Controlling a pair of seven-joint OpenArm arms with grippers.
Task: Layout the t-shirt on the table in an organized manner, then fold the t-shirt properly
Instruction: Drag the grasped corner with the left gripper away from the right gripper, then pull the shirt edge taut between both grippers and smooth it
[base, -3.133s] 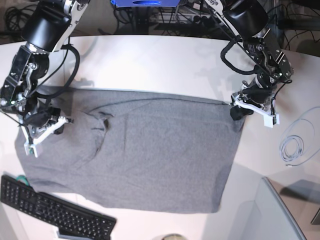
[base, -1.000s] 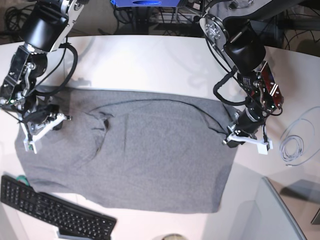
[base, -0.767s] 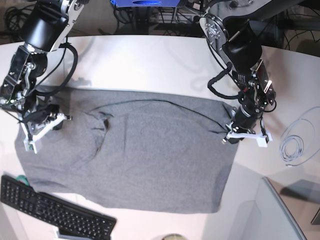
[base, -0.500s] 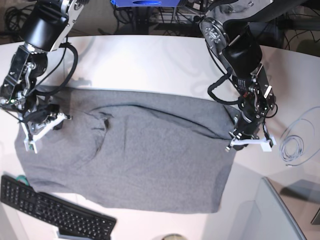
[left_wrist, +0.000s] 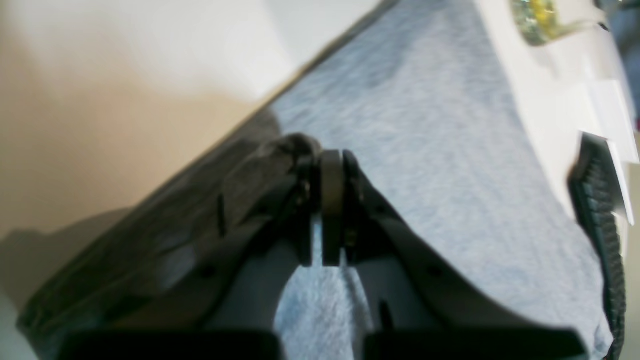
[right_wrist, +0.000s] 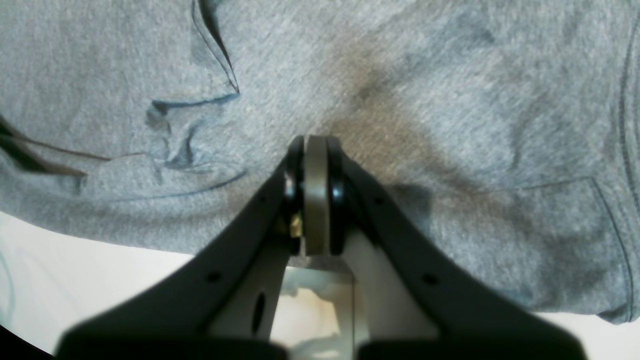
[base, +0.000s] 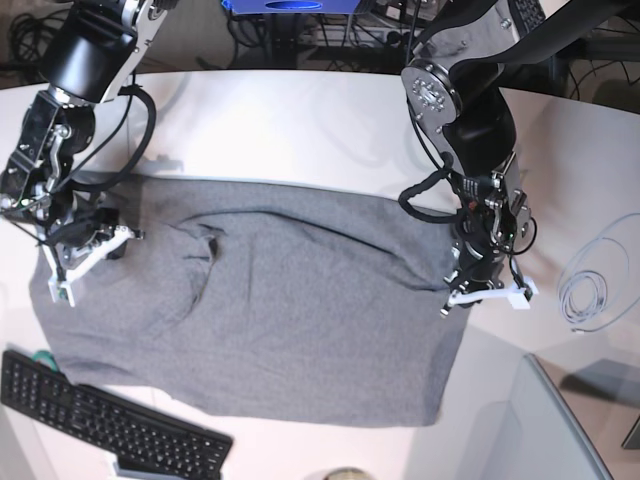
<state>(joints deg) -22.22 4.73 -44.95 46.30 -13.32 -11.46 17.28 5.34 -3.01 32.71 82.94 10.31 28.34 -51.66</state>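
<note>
The grey t-shirt (base: 270, 310) lies spread across the white table (base: 300, 120). In the base view my left gripper (base: 470, 292) is on the right, shut on the t-shirt's right edge, and a diagonal crease runs from it across the cloth. The left wrist view shows its jaws closed (left_wrist: 325, 200) with grey cloth (left_wrist: 450, 150) under and beside them. My right gripper (base: 78, 258) is shut at the shirt's left edge. In the right wrist view its tips (right_wrist: 312, 190) meet on the wrinkled fabric (right_wrist: 450, 100).
A black keyboard (base: 110, 425) lies at the front left, close to the shirt's hem, and also shows in the left wrist view (left_wrist: 605, 210). A coiled white cable (base: 590, 295) lies at the right. A clear panel (base: 560, 420) stands at the front right.
My left gripper moved from the shirt's far right corner toward the front, dragging the right edge with it and raising a diagonal crease. My right gripper stayed in place.
</note>
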